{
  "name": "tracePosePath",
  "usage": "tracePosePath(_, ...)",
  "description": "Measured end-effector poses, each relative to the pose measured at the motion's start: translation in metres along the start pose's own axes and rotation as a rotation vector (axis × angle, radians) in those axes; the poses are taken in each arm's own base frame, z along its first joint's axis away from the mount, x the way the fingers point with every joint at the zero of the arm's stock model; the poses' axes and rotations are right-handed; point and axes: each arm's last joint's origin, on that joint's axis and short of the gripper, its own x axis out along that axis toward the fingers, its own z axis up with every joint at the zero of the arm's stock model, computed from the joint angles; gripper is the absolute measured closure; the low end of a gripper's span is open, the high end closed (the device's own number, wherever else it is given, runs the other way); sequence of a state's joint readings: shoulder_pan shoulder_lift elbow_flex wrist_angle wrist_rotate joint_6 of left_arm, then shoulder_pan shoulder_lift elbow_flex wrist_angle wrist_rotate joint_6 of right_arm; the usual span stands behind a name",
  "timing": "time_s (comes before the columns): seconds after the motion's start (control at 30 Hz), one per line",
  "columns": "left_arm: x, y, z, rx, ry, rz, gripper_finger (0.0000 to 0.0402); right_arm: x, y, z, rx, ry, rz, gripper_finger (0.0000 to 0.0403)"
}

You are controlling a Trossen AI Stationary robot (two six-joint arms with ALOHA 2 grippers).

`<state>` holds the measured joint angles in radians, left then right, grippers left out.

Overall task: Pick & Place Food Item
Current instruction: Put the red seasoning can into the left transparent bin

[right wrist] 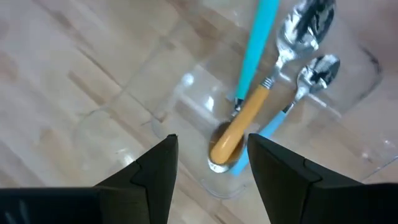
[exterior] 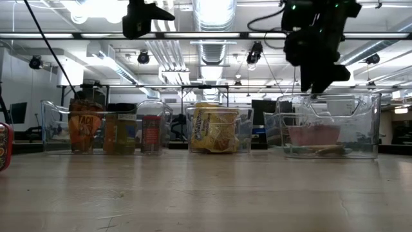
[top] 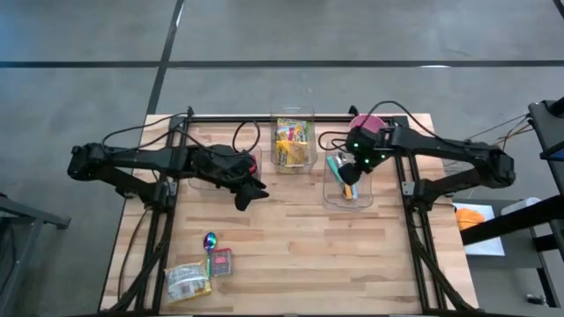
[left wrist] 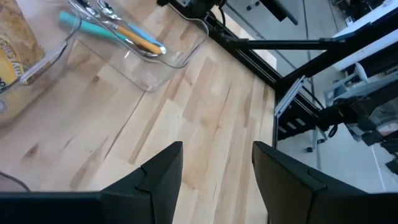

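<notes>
Near the table's front left lie a pale snack bag (top: 188, 282) and a small red packet (top: 219, 261), flat on the wood, with a shiny spoon (top: 210, 239) beside them. No gripper touches them. My left gripper (top: 251, 192) (left wrist: 217, 168) hangs open over bare wood left of the table's middle, nothing between its fingers. My right gripper (top: 352, 180) (right wrist: 211, 165) stands open, pointing down, above the clear utensil bin (top: 348, 198) at the back right. Its fingers are clear of the orange-handled utensil (right wrist: 239, 127) and the teal-handled one (right wrist: 258, 43) lying in the bin.
A clear bin with yellow snack bags (top: 293, 145) (exterior: 215, 129) stands at the back middle. Another clear bin with cans and jars (exterior: 109, 132) stands at the back left, under my left arm. The middle and near right of the wooden table (top: 352, 255) are bare.
</notes>
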<state>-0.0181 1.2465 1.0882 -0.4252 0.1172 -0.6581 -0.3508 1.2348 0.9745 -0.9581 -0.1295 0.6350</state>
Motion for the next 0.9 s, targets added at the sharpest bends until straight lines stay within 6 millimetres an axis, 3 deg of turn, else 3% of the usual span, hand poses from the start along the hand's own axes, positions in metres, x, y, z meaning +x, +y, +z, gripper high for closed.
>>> tracePosePath(0.37, -0.001, 0.005, -0.01, -0.019, 0.105, 0.051, 0.0199, -0.026, 0.018, -0.025, -0.155, -0.255, 0.271, 0.0212)
tracePosePath(0.63, -0.004, 0.0, -0.042, 0.083, 0.335, 0.131, 0.0199, -0.02, 0.019, -0.052, -0.21, -0.352, 0.455, 0.0213)
tracePosePath(0.9, -0.008, -0.024, -0.076, 0.27, 0.459, 0.107, 0.0199, -0.01, 0.023, -0.073, -0.178, -0.366, 0.544, 0.0213)
